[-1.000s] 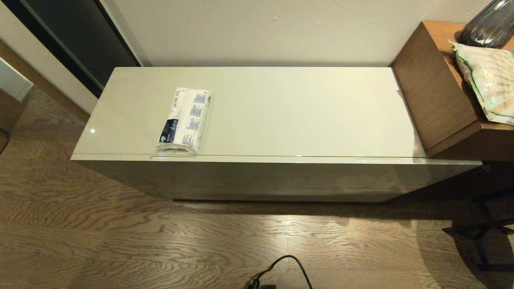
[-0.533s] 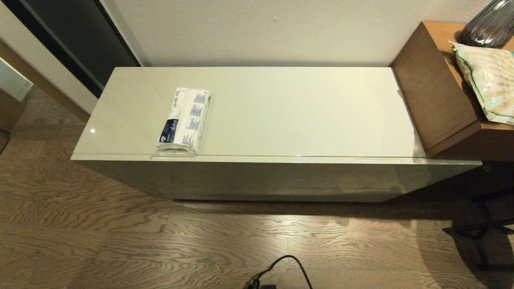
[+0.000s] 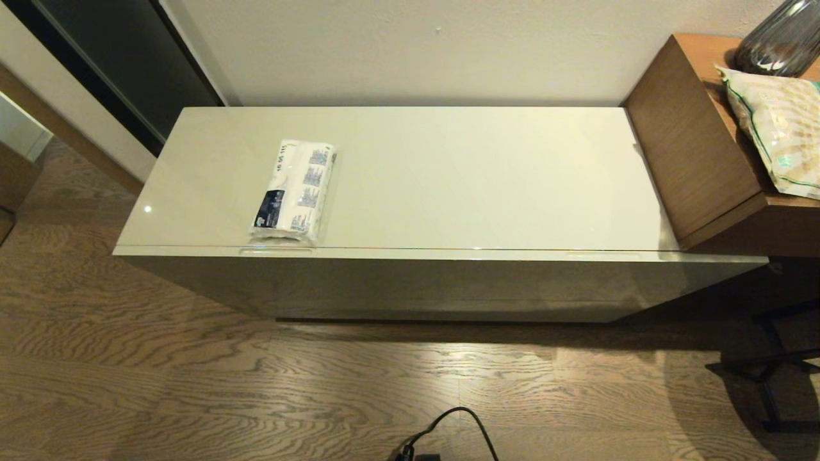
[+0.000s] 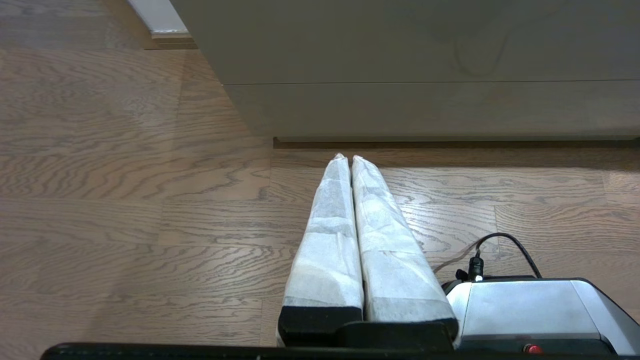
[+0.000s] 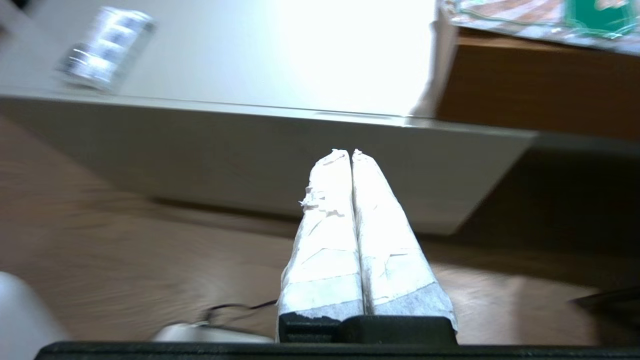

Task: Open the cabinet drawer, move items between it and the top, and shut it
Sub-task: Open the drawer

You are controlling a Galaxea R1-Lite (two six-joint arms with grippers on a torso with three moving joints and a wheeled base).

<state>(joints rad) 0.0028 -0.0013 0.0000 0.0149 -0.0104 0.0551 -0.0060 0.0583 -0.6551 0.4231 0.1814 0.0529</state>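
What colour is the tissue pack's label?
Dark blue, on the white tissue pack; clearest in the head view.

The top (image 3: 448, 173) is glossy cream-beige; the cabinet drawer (image 3: 442, 282) front below is darker grey-beige. The tissue pack (image 3: 293, 191) is white with a dark blue label and blue printed text. The floor (image 3: 192, 384) is brown wood with wavy grain. The wooden unit (image 3: 692, 147) is plain brown.
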